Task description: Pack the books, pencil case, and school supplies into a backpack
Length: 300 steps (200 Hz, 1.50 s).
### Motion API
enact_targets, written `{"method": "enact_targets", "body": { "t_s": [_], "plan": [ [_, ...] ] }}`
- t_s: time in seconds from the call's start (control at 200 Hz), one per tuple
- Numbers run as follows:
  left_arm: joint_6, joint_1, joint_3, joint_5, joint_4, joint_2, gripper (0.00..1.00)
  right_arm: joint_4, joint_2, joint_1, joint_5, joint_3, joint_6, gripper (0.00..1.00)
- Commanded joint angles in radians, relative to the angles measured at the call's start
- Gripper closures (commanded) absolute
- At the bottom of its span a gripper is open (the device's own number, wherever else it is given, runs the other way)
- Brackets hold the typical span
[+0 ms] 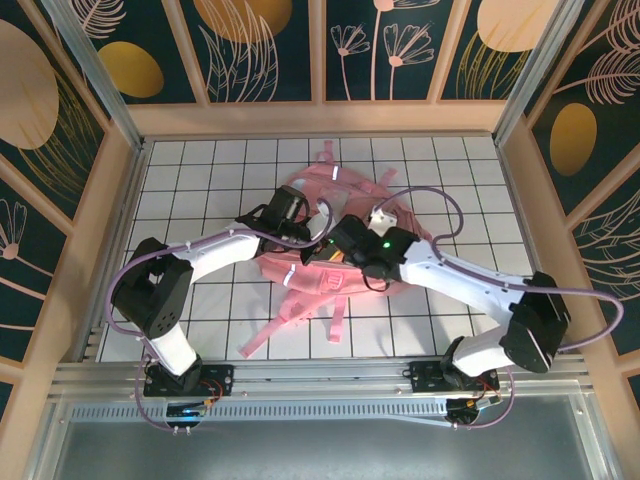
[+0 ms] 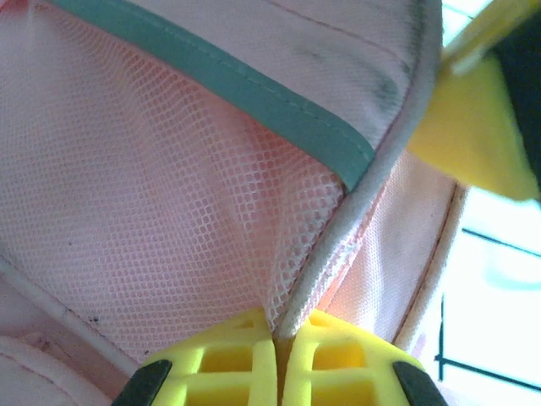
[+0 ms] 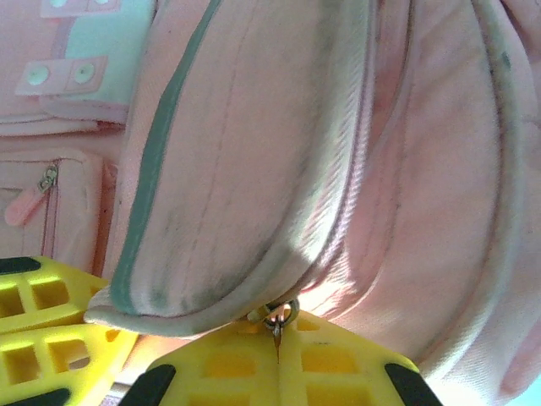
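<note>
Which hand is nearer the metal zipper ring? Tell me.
Right. The right hand is shut on the zipper ring; the left hand pinches the backpack's mesh edge, apart from it.

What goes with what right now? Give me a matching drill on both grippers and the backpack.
Things:
1. left gripper
2. right gripper
3. backpack

States:
A. shut on the zipper pull
B. lying on the table
C. shut on the mesh

Pairs: 1-C, 2-A, 3-B

A white gridded surface (image 1: 200,170) sits inside pale wooden walls (image 1: 320,118). Dark teal panels (image 1: 400,80) carry gold discs and pink plant drawings.
</note>
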Motion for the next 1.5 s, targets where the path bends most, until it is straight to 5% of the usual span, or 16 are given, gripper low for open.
{"method": "enact_targets", "body": {
  "t_s": [0.0,0.17,0.46,0.6,0.751,0.866,0.931,0.951,1.076,1.346,1.446,1.496],
  "plan": [
    [0.17,0.022,-0.028,-0.093,-0.057,-0.034,1.0,0.034,-0.085,-0.102,-0.083,-0.059,-0.245,1.0],
    [0.41,0.022,-0.035,-0.222,-0.126,-0.077,1.0,0.093,-0.187,-0.222,-0.268,-0.131,-0.608,1.0],
    [0.814,0.046,-0.095,-0.293,-0.131,-0.123,1.0,0.171,-0.219,-0.524,-0.406,-0.196,-0.714,1.0],
    [0.985,0.08,-0.17,-0.37,-0.054,-0.137,1.0,0.227,-0.191,-0.546,-0.438,-0.197,-0.744,1.0],
    [0.952,0.108,-0.082,-0.369,-0.106,-0.125,1.0,0.331,-0.221,-0.506,-0.707,-0.254,-0.707,1.0],
    [0.825,0.086,-0.016,-0.129,-0.158,-0.189,0.44,0.377,-0.26,-0.437,-0.803,-0.285,-0.685,1.0],
    [0.787,0.019,-0.045,-0.09,-0.115,-0.242,0.05,0.397,-0.272,-0.408,-0.842,-0.295,-0.676,1.0],
    [0.774,-0.009,-0.059,-0.094,-0.097,-0.253,0.01,0.41,-0.273,-0.399,-0.861,-0.299,-0.667,1.0],
    [0.645,-0.108,-0.065,-0.089,-0.063,-0.248,0.01,0.512,-0.255,-0.327,-0.968,-0.32,-0.646,1.0],
    [0.574,-0.117,0.025,-0.253,-0.16,-0.135,0.02,0.567,-0.218,-0.274,-1.002,-0.331,-0.682,1.0],
    [0.601,-0.116,0.047,-0.273,-0.2,-0.103,0.15,0.553,-0.213,-0.274,-1.001,-0.321,-0.698,1.0],
    [0.6,-0.117,0.06,-0.286,-0.216,-0.085,0.4,0.545,-0.208,-0.274,-0.995,-0.316,-0.702,1.0]
  ]
}}
